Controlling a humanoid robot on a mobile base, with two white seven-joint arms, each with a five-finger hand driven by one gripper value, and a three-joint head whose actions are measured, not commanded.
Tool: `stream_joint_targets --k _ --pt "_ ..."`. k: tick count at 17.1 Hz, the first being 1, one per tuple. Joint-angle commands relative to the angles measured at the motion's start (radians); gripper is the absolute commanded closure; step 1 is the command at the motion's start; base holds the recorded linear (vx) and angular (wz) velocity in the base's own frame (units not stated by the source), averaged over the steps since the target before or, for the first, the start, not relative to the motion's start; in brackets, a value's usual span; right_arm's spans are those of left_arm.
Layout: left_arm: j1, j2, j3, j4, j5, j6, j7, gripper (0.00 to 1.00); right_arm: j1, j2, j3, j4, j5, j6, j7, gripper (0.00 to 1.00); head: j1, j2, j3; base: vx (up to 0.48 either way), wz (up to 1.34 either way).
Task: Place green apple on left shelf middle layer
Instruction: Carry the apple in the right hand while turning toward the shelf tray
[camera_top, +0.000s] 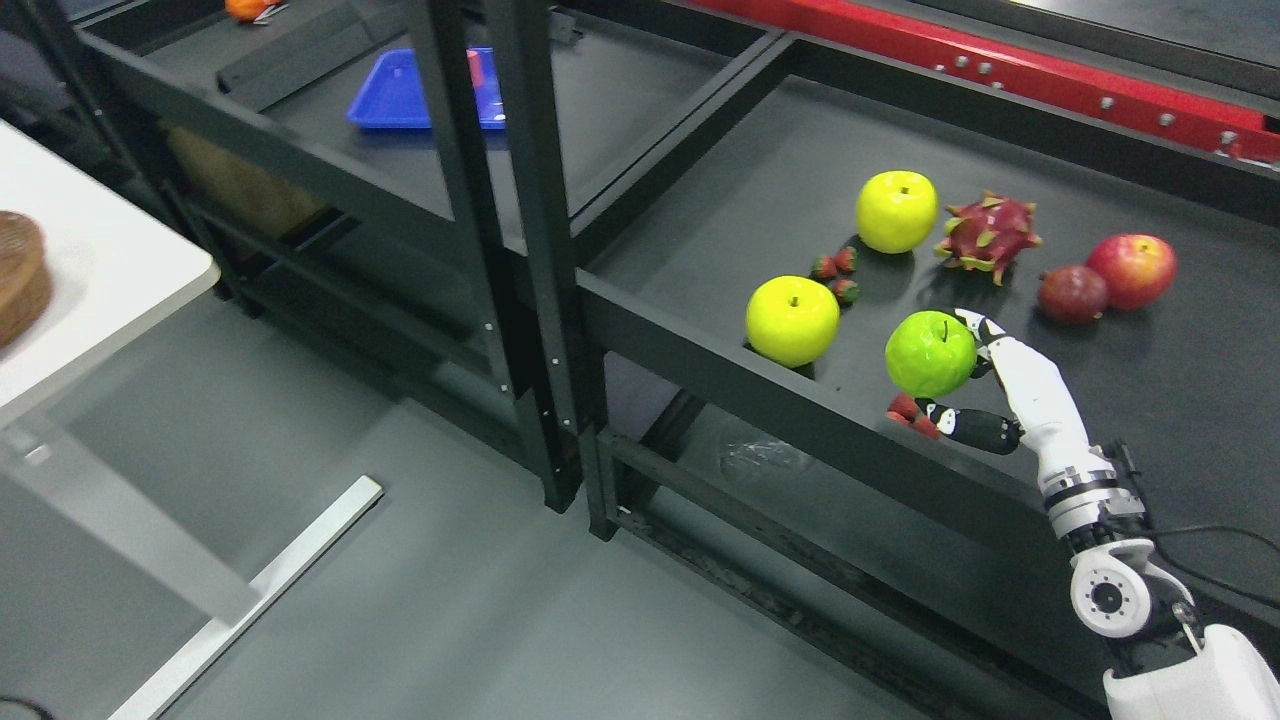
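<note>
The green apple (929, 353) is over the front edge of the right shelf's black deck (1180, 390), just above some small strawberries (905, 408). My right hand (950, 368) comes in from the lower right and is shut on it: white fingers (988, 335) wrap its right side and the dark thumb (965, 427) lies under it. The left shelf (470, 200) stands to the left, beyond two black uprights. Its middle layer (600, 110) carries a blue tray (400, 95).
Two yellow apples (792, 320) (896, 211), more strawberries (836, 272), a dragon fruit (985, 234), a dark round fruit (1072, 293) and a red apple (1132, 270) share the right deck. A white table (90, 270) with a wicker basket (18, 275) stands at left.
</note>
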Motion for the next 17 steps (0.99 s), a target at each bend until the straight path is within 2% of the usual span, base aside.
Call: stream_joint_targets --k 1,11,14,17 --pt "0.000 0.017 0.000 0.000 0.000 0.001 0.000 0.00 -0.020 -0.006 -0.001 -0.003 0.001 0.015 0.001 0.99 0.0000 0.000 0.000 0.096 -0.61" --pt "0.000 0.017 0.000 0.000 0.000 0.001 0.000 0.00 -0.034 -0.008 0.038 0.001 0.011 0.017 0.025 0.98 0.0000 0.000 0.000 0.143 -0.61" --pt "0.000 0.017 0.000 0.001 0.000 0.001 0.000 0.00 -0.058 -0.008 0.123 0.001 0.011 0.010 0.033 0.98 0.0000 0.000 0.000 0.190 -0.46" --pt "0.000 0.017 0.000 0.000 0.000 0.001 0.000 0.00 -0.113 -0.005 0.222 0.005 0.013 0.009 0.109 0.97 0.0000 0.000 0.000 0.194 -0.39"
